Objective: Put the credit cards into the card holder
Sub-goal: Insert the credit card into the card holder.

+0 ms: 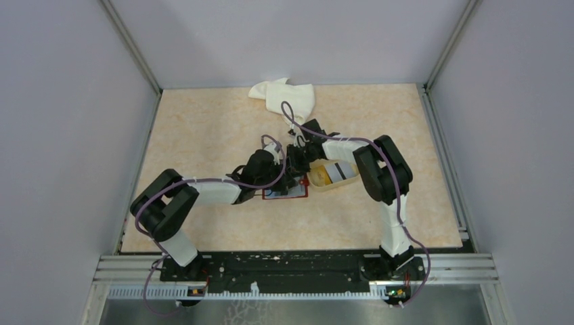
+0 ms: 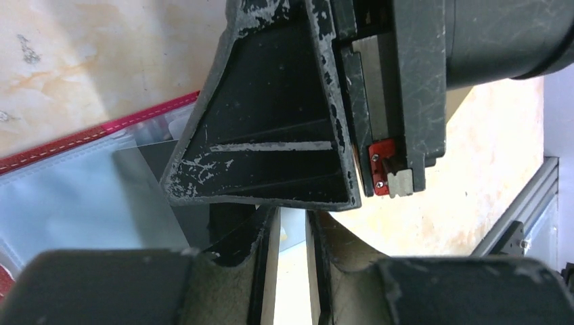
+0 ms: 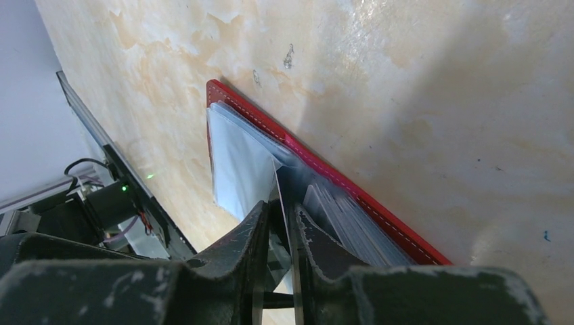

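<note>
Both arms reach inward, elbows out. The right pincer (image 3: 281, 211) is slightly open around a card (image 3: 278, 181) edge-on. The left pincer (image 2: 292, 227) is just beside it, jaws narrowly apart.

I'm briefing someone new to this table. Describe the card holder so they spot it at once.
On the table, find the beige tray near the middle. The card holder lies open flat just left of it. Only it has a red stitched edge and clear plastic sleeves.
</note>
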`<state>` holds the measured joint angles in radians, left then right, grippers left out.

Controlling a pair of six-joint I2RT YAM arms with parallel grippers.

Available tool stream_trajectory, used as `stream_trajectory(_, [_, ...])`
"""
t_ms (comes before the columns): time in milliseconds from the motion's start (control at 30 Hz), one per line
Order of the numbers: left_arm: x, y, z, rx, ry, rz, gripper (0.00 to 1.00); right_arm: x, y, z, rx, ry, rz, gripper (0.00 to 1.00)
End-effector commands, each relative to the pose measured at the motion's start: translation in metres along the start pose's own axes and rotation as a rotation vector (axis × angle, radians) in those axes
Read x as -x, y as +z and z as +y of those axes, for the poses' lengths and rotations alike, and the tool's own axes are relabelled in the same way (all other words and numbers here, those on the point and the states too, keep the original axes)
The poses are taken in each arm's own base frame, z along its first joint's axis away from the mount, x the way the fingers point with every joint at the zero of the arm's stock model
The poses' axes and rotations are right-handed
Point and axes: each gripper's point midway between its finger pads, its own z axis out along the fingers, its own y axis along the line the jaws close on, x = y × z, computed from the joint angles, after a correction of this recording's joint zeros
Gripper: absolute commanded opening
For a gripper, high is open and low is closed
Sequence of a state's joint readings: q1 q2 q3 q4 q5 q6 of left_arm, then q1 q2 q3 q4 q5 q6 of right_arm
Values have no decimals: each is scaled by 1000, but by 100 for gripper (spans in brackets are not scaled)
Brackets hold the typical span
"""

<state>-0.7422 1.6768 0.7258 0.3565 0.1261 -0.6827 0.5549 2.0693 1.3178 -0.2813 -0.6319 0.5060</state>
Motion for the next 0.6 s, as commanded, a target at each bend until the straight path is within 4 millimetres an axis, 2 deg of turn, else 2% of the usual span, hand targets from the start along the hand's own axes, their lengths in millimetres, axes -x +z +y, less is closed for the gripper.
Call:
stream_trajectory(0, [2,2,20,119,14,-25,26,-10,9,-24,-96,-7,34,19])
stream_trajectory(267, [3,2,39,205,-6,-57,25,-7,5,-19,-86,-21,30,24])
stream_trajectory(567, [4,-4,46,239,-21,-84,25,2,-7,-7,-83,-75,0,27])
